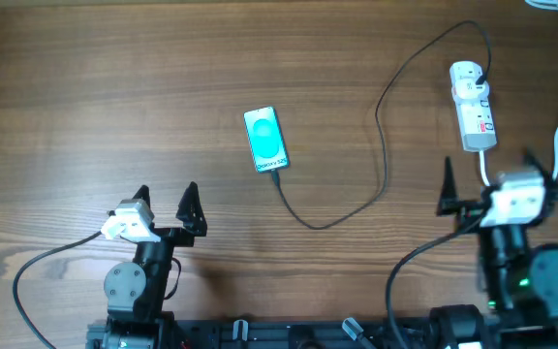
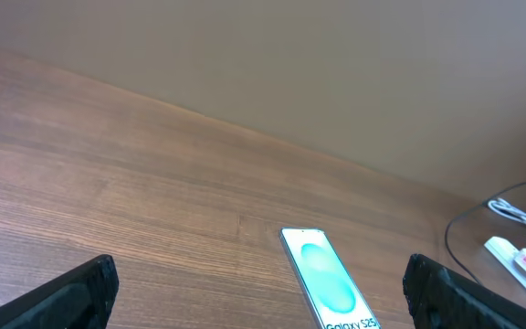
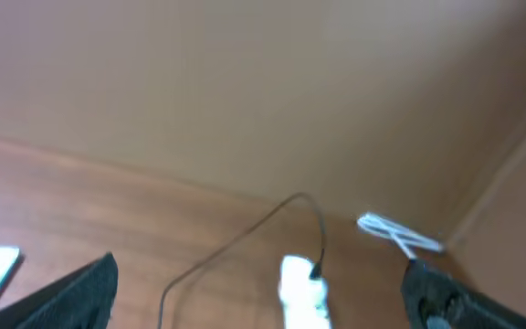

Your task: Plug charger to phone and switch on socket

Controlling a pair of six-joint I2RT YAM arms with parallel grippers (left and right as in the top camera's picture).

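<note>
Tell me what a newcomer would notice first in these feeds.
The teal-faced Galaxy phone in the middle of the wooden table stands out. The black charger cable loops from the phone's near end out to the white power strip at far right. Both arms sit at the near edge, the left gripper and right gripper with jaws wide open and empty.

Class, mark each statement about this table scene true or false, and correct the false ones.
1. The phone lies screen up on the table. True.
2. The left gripper grips the phone. False: it is open, holds nothing, and is apart from the phone.
3. The charger cable is white. False: it is thin and black.
4. The socket lies on the right gripper's side of the table. True.
</note>
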